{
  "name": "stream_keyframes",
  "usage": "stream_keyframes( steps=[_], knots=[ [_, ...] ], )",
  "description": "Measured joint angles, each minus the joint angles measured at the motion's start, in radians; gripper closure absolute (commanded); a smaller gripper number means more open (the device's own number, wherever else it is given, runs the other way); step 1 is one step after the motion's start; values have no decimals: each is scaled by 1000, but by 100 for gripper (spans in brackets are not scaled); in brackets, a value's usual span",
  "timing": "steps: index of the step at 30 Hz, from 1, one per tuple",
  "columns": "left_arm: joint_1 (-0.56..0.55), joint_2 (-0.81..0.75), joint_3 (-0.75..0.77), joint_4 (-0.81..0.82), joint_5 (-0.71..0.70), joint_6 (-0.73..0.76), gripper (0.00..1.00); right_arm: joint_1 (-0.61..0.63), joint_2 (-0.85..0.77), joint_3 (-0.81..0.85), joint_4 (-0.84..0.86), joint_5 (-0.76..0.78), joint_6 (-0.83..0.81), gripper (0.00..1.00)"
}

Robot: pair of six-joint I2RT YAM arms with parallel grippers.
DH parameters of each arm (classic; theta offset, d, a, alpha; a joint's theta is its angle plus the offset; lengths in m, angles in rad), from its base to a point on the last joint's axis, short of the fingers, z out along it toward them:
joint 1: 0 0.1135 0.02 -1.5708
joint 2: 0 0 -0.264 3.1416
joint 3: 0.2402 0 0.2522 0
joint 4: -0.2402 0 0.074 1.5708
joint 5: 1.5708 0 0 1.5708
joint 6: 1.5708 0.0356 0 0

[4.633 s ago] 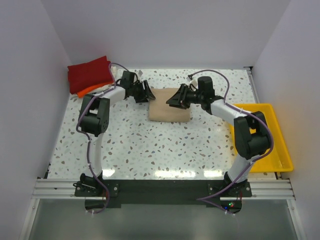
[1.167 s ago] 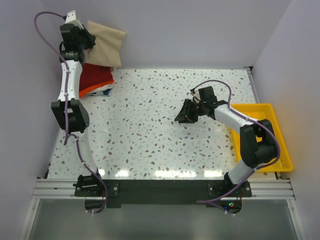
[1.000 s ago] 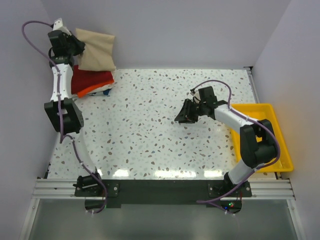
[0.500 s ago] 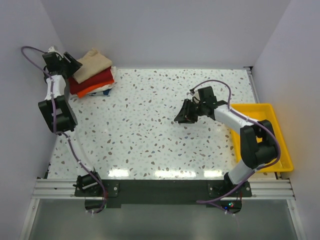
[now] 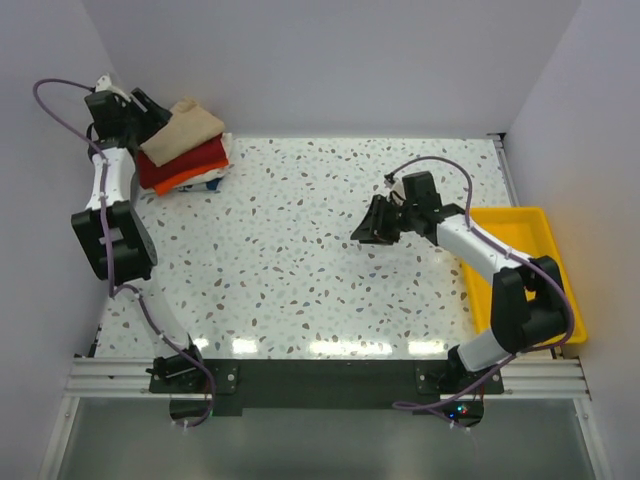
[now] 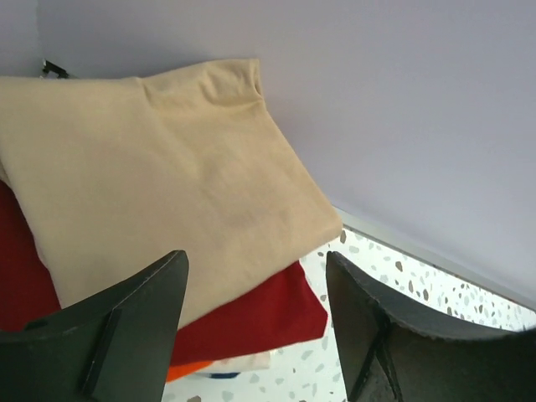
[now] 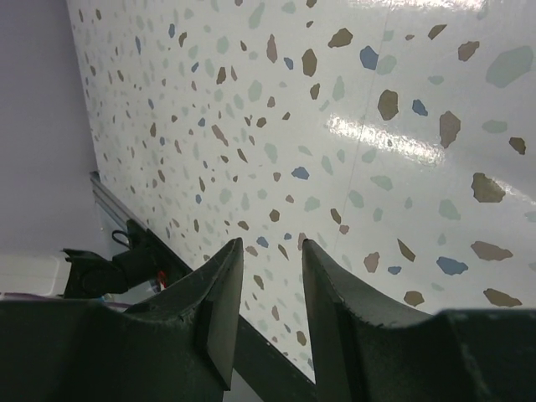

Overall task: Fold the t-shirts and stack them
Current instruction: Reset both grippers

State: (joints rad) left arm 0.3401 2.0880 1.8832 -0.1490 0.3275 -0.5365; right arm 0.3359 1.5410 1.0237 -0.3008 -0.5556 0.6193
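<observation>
Jaws: left gripper [image 6: 255,260] wide apart, empty, over folded tan cloth t-shirt [image 6: 167,184] | right gripper [image 7: 270,244] narrowly parted, empty, above speckled white table [image 7: 377,126]

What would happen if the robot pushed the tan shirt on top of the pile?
It would probably bunch up rather than slide whole, because the tan shirt is soft folded cloth. Lifted by one edge, it would likely droop. It sits askew on the red shirt below, so a push might drag it off.

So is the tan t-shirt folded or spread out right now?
Folded: the tan t-shirt is a compact, flat rectangle lying on top of the dark red t-shirt in the corner stack.
</observation>
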Motion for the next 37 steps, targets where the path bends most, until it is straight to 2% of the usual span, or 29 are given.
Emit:
stream_keyframes(
  steps=[5, 9, 14, 18, 22, 29, 37],
  knots=[
    [-60, -130, -195, 11, -45, -6, 28, 1, -72, -21, -3, 25, -17, 59],
    [-160, -291, -420, 26, -105, -28, 28, 1, -146, -47, -10, 62, -30, 56],
    [-387, -517, -698, 89, -187, -74, 28, 1, -209, -51, -41, 116, -51, 56],
    [-579, -636, -840, 120, -241, -91, 28, 1, -253, -53, -60, 154, -63, 54],
    [-729, -701, -946, 132, -293, -92, 28, 1, -309, -74, -70, 195, -68, 53],
    [-929, -727, -1046, 125, -352, -71, 28, 3, -406, -121, -82, 286, -74, 51],
    [-962, -776, -1086, 97, -370, -43, 28, 4, -424, -132, -79, 338, -73, 51]
  ],
)
